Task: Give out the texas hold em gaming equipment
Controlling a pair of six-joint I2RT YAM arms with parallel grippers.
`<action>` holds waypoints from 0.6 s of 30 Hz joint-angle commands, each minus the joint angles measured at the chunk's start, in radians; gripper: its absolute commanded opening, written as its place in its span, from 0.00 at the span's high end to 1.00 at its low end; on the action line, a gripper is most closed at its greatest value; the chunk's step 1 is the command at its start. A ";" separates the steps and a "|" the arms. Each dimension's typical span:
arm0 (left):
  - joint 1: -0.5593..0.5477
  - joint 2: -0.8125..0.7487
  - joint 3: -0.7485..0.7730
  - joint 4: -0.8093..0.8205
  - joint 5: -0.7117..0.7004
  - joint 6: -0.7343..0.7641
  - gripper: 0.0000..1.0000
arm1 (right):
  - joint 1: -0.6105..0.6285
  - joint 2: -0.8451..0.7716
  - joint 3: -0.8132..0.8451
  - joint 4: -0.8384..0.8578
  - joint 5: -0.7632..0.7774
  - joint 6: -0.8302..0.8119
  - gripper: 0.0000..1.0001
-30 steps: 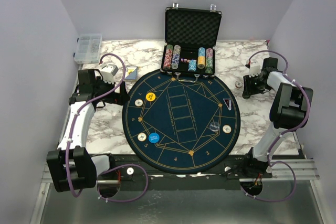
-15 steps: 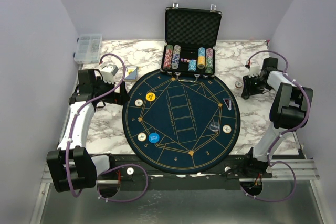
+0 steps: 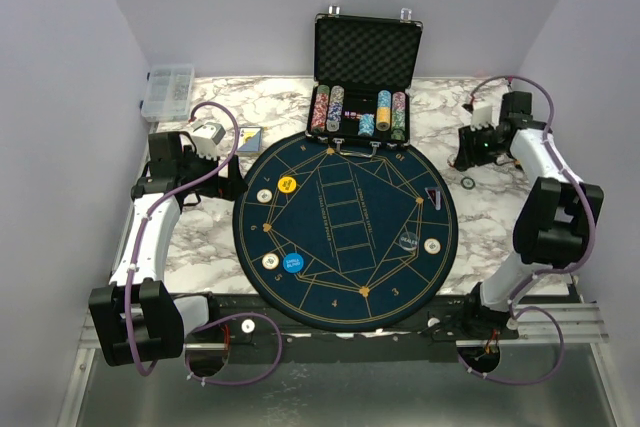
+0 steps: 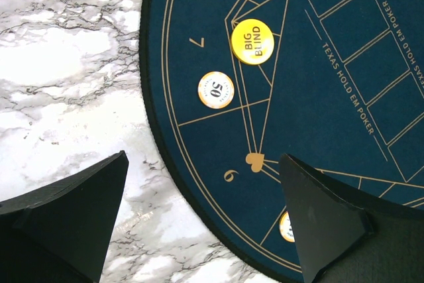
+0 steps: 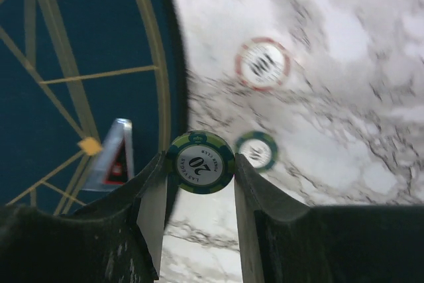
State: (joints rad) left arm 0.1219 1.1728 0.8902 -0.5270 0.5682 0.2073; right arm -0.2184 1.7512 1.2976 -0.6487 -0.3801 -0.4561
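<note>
Green "20" chip [image 5: 199, 162] — clamped in right end effector [image 5: 199, 180], just off right edge of mat [image 5: 73, 51] | left end effector [image 4: 202, 226] spread, empty | step: carry | next: likely lower onto an unfilled seat

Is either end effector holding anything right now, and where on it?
The right end effector pinches the green 20 chip across its rim; the left end effector holds nothing.

The left arm [image 3: 148, 237] and right arm [image 3: 540, 157] are white links with black joint blocks. Purple cables [image 3: 235, 137] loop along both.
</note>
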 commanded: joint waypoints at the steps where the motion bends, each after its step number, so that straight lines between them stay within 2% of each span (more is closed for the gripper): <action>1: -0.006 -0.005 0.024 -0.013 0.001 0.006 0.02 | 0.150 -0.103 0.032 -0.066 -0.075 0.031 0.86; 6: -0.006 -0.009 0.023 -0.013 -0.001 0.006 0.02 | 0.416 -0.158 0.001 -0.041 -0.046 0.073 0.85; 11: -0.007 -0.016 0.024 -0.016 -0.004 0.006 0.02 | 0.642 -0.116 -0.069 0.017 0.059 0.099 0.85; 18: -0.006 -0.018 0.024 -0.017 -0.007 0.009 0.02 | 0.731 -0.024 -0.151 0.114 0.114 0.103 0.81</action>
State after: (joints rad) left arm 0.1219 1.1725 0.8902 -0.5285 0.5678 0.2070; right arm 0.4976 1.6817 1.1801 -0.5957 -0.3309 -0.3710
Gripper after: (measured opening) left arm 0.985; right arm 0.407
